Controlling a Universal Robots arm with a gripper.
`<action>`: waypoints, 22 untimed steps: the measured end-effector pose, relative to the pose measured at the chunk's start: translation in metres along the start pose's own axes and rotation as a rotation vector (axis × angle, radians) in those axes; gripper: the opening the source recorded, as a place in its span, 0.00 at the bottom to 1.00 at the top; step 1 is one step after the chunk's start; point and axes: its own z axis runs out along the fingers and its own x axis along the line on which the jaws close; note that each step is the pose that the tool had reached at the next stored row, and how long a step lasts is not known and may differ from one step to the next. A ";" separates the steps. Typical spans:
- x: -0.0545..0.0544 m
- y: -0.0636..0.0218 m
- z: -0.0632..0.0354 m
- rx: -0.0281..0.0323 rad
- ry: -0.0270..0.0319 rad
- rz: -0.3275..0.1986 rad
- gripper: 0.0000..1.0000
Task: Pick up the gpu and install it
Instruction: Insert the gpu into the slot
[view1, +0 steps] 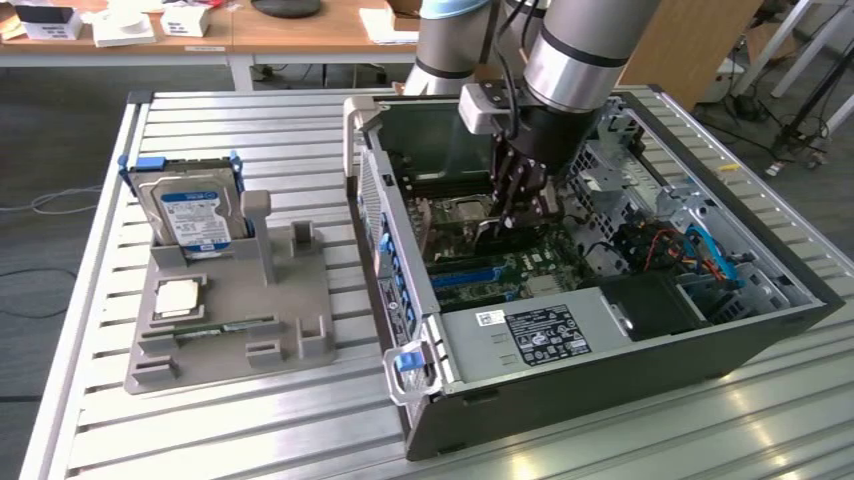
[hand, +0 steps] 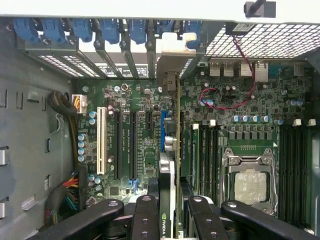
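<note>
In the wrist view the gpu (hand: 169, 185) stands on edge between the black fingers (hand: 145, 217) of my gripper (hand: 170, 212), which is shut on it. The card runs away from the fingers along the blue expansion slot (hand: 163, 127) of the green motherboard (hand: 145, 100). Its silver end bracket (hand: 169, 75) reaches the slot openings in the case's rear wall. Whether the card sits fully in the slot I cannot tell. In the exterior view my gripper (view1: 511, 218) is deep inside the open computer case (view1: 601, 385), low over the motherboard, and hides most of the card.
A CPU socket (hand: 248, 182) and memory slots lie beside the card. A power supply (view1: 547, 335) fills the case's near end. On the exterior view's left, a grey holder (view1: 234, 345) carries a silver hard drive (view1: 194, 215), a processor (view1: 178, 298) and a memory stick (view1: 220, 328).
</note>
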 end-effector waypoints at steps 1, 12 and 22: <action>0.000 0.0006 0.0001 0.0000 -0.0001 0.000 0.27; 0.000 0.0067 0.0015 0.0000 0.0001 0.000 0.27; 0.000 0.0084 0.0032 0.0000 0.0002 0.000 0.27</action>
